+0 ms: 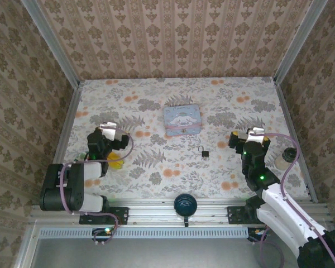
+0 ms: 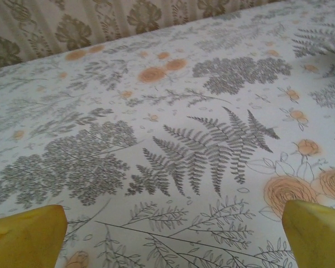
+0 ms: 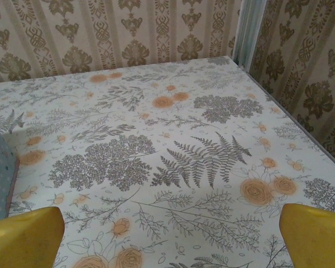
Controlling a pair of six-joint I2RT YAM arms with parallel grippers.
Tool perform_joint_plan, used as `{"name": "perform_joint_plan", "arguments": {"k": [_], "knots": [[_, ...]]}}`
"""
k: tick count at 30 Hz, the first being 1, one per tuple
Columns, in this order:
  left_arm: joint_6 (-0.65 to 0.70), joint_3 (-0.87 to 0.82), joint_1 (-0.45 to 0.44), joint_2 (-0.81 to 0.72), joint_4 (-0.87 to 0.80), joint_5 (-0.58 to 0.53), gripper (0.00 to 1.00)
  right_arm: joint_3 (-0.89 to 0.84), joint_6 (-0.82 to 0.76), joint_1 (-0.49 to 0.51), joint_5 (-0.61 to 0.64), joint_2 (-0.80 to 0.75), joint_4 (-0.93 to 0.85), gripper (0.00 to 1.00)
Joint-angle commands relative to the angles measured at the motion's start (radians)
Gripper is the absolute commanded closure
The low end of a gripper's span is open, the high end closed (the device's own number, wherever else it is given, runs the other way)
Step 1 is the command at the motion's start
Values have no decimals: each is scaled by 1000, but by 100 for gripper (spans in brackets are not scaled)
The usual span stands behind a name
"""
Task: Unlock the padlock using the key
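– On the surface [image 1: 151, 167], between the two arms and near the pale blue tin [image 1: 182, 120] on its near side, lies the padlock [image 1: 203, 152], shackle toward the far wall.
– Which arm is nearer?
– The right. The padlock sits to the left of the right gripper [image 3: 168, 237]; the left gripper [image 2: 173, 237] is well apart. Both are spread wide, holding nothing.
– And the key?
– Too small to make out; perhaps at the padlock.

1. Walls [image 1: 173, 39] on three sides carry beige striped wallpaper with brown damask motifs.
2. Pale metal posts [image 1: 52, 43] run up the two far corners.
3. The table [image 1: 139, 111] has a white cover printed with grey ferns and orange flowers.
4. A silver rail [image 1: 151, 211] edges its near side.
5. Light is soft and even.
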Motion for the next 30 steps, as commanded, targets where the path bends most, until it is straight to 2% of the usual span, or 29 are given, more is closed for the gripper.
{"name": "perform_joint_plan", "arguments": {"k": [1,6,9,11,18,20,22,23,25,27,30], "knots": [[38,52,29,14,-2,114,0,-11,-20,-17,-24,11,65,0],[68,132,69,37,-139,306,0,-24,-37,-40,-53,43,106,0],[60,186,92,68,-196,363,0,-33,-43,-53,-70,66,146,0],[45,201,100,79,-208,353,0,-34,-43,-63,-79,83,161,0],[-36,138,94,89,-64,129,0,-38,-39,-74,-85,109,176,0],[-50,111,75,101,-4,19,0,-41,-38,-77,-85,108,181,0],[-49,57,41,159,168,-107,0,-46,-41,-80,-85,107,189,0],[-55,34,30,147,183,-155,0,-48,-42,-84,-85,108,192,0],[-56,36,27,154,187,-173,0,-51,-44,-88,-87,108,198,0],[-61,65,20,143,110,-200,0,-60,-58,-93,-95,111,221,0],[-82,83,14,151,95,-284,0,-84,-93,-108,-117,132,299,0]]}}
